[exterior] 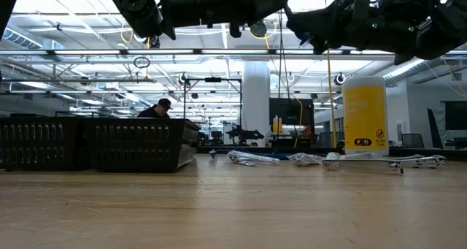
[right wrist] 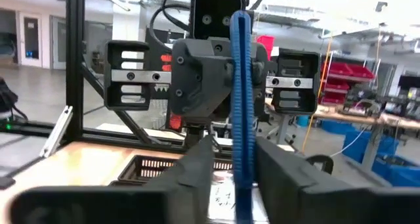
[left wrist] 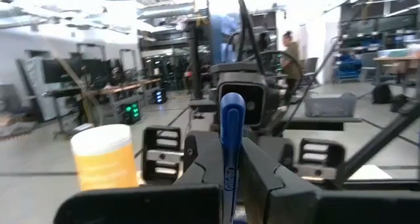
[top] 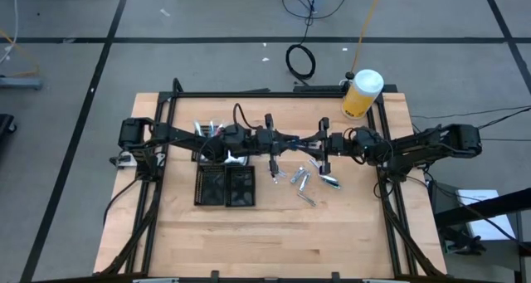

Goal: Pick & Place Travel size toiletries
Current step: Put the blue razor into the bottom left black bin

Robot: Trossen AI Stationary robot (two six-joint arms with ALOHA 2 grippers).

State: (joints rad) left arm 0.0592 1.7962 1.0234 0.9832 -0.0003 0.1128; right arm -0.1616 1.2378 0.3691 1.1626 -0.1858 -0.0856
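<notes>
The blue razor-like piece [left wrist: 231,145] hangs above the table at the centre of the high view, between the two grippers that meet nose to nose. Its long axis stands upright between both sets of fingers. The left gripper [left wrist: 230,178] is clamped tight on it; the right gripper [right wrist: 236,165] has its fingers slackened beside the ribbed plastic handle, seemingly letting go. The black tray [top: 226,186] lies lower left of the meeting point, nearer the left arm. Loose silvery items [top: 300,181] lie lower right.
</notes>
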